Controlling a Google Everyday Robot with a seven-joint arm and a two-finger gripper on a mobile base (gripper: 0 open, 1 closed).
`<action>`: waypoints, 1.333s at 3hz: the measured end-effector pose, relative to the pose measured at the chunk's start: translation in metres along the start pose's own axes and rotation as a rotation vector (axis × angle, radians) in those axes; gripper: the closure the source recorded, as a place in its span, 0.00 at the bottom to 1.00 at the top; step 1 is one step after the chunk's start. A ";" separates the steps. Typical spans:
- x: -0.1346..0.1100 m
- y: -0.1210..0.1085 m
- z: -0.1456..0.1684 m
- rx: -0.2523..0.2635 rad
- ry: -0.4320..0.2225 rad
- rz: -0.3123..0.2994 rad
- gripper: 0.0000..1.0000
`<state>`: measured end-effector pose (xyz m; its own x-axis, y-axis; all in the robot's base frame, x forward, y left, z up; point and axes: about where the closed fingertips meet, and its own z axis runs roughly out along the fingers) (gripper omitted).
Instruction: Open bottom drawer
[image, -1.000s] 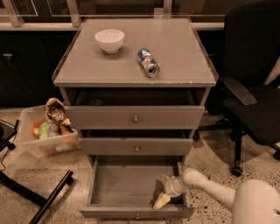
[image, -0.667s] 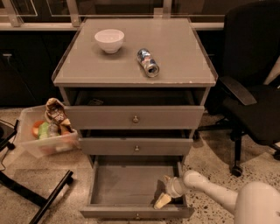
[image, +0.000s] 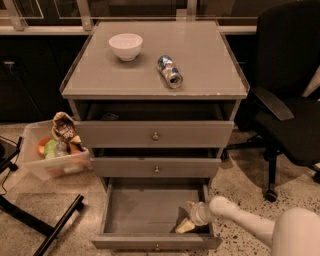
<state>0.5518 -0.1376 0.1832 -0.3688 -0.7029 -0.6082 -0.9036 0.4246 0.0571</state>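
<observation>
The bottom drawer (image: 145, 212) of the grey cabinet is pulled far out, showing its plain grey inside. Its front (image: 125, 243) with a small round knob (image: 157, 246) lies at the frame's lower edge. My gripper (image: 186, 220) reaches in from the lower right on a white arm and sits inside the drawer at its right side, near the front corner.
The top drawer (image: 155, 134) and middle drawer (image: 156, 168) stand slightly ajar. A white bowl (image: 125, 46) and a can on its side (image: 170, 71) rest on the cabinet top. A clear bin of snacks (image: 52, 150) stands left; a black office chair (image: 290, 105) right.
The gripper has shifted very slightly inside the drawer; the drawer itself has not visibly moved.
</observation>
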 end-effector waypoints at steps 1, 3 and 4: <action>-0.004 0.000 -0.002 0.011 -0.006 -0.005 0.42; 0.003 0.009 0.005 -0.050 0.041 -0.007 0.89; 0.016 0.031 0.010 -0.138 0.109 -0.014 1.00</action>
<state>0.5199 -0.1302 0.1671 -0.3703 -0.7692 -0.5208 -0.9275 0.3369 0.1618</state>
